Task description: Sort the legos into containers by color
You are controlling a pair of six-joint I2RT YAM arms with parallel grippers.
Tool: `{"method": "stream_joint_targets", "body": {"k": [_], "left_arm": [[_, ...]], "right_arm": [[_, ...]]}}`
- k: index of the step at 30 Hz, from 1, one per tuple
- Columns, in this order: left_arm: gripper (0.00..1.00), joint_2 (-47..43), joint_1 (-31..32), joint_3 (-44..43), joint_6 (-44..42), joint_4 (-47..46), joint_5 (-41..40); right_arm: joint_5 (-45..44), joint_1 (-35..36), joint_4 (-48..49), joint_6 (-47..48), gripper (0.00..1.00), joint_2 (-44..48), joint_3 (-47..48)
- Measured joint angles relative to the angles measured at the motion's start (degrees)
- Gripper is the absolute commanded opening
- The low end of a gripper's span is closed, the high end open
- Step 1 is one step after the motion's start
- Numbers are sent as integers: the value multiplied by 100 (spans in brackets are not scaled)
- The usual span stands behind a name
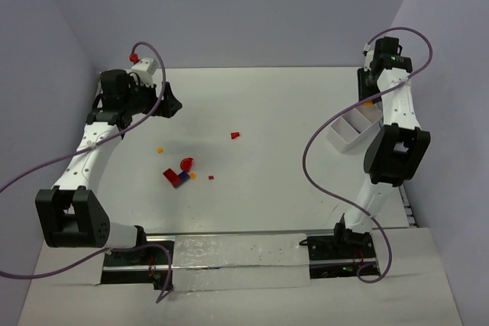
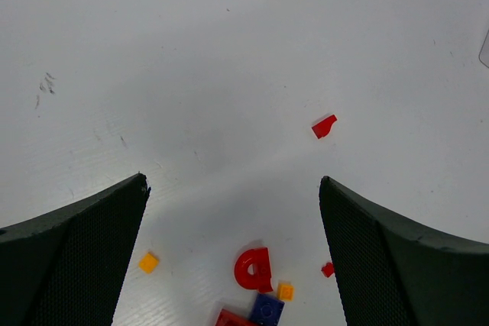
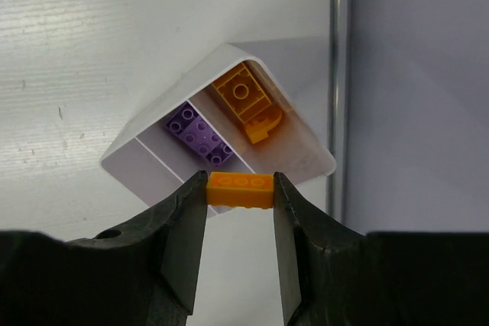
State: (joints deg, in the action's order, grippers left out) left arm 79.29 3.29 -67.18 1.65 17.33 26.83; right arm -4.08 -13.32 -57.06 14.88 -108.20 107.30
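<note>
My right gripper (image 3: 240, 190) is shut on an orange lego brick (image 3: 240, 192), held above the far edge of the white containers (image 3: 130, 159), a tub with three compartments. Its right compartment holds orange legos (image 3: 246, 98), the middle one a purple lego (image 3: 200, 133), and the left one looks empty. The containers (image 1: 348, 133) stand at the table's right side. Loose legos lie mid-table: a red arch (image 2: 254, 269), a red wedge (image 2: 324, 126), a dark blue square (image 2: 267, 309), a red brick (image 2: 231, 318) and small orange pieces (image 2: 148, 263). My left gripper (image 2: 233, 182) hangs open above them, holding nothing.
A metal rail (image 3: 336, 74) runs along the table's right edge just beyond the tub, with the wall behind it. Purple cables (image 1: 321, 139) loop off both arms. A shiny strip (image 1: 237, 253) lies between the arm bases at the near edge.
</note>
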Motion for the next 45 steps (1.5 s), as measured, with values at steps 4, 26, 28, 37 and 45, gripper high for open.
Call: {"method": "stream_joint_targets", "body": {"k": [4,26,28,37,45], "left_arm": [[99,0,0,15,28,-43,-13],[99,0,0,20,66,-43,-109],[99,0,0,20,66,-44,-113],[99,0,0,20,64,-44,-118],[99,0,0,20,56,-40,-118]], "right_arm": [[-10,0,12,-343,0,-125,-6],[-867,-2,471,-1056,14,-374,-347],[-926,-5,515,-1056,15,-374,-350],[-1053,-22,671,-1054,41,-374,-351],[-1037,-22,686,-1051,61,-374,-351]]}}
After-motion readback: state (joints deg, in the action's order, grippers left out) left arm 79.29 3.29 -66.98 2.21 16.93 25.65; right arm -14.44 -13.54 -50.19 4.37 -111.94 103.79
